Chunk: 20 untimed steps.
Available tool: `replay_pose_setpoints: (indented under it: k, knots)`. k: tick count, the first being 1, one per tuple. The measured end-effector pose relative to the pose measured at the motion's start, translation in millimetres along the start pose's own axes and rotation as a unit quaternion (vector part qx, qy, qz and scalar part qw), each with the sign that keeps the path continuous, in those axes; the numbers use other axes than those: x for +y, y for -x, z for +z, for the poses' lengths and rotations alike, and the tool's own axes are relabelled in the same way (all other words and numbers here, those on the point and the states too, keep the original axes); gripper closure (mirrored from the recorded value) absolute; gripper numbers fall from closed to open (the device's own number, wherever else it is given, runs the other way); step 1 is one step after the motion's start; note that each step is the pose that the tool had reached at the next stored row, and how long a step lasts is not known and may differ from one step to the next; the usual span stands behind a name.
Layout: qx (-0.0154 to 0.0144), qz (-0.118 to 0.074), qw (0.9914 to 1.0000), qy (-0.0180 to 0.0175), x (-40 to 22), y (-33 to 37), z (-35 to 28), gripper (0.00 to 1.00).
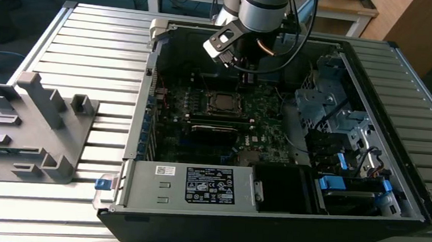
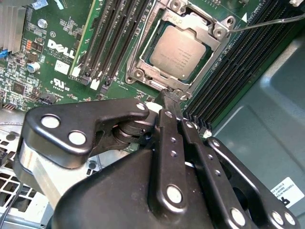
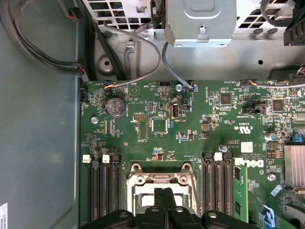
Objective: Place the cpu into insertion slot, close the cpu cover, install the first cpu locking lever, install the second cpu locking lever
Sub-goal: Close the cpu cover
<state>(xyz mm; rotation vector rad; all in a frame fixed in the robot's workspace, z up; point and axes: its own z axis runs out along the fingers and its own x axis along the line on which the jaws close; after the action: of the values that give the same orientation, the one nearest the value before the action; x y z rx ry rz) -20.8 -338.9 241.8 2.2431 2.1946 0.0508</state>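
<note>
The computer case (image 1: 134, 141) lies open on the surface (image 1: 92, 38), across its middle and toward its edge at the exterior view's right. A moulded fixture (image 1: 33, 125) stands beside the case, near the surface's edge at the exterior view's left. Inside the case, a labelled box (image 1: 188, 185) runs along the near wall. Drive bays (image 1: 330, 115) line the wall at the exterior view's right, and the circuit board (image 1: 266, 119) lies between. The cpu (image 2: 180, 52) sits in the insertion slot (image 2: 148, 71), with the cpu cover (image 2: 193, 21) around it and memory slots (image 2: 112, 43) on both sides. The hand (image 2: 164, 98), fingertips together, hangs just beside the slot's edge.
</note>
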Motion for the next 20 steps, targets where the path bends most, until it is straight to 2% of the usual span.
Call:
replay_pose_setpoints:
  k: [3, 20]
  knots:
    - [0.0000, 0.000, 1.00000, 0.0000, -2.7, 0.0, -0.1, 0.90]
    - [0.0001, -0.001, 1.00000, 0.0000, -2.7, 0.0, -2.0, 0.90]
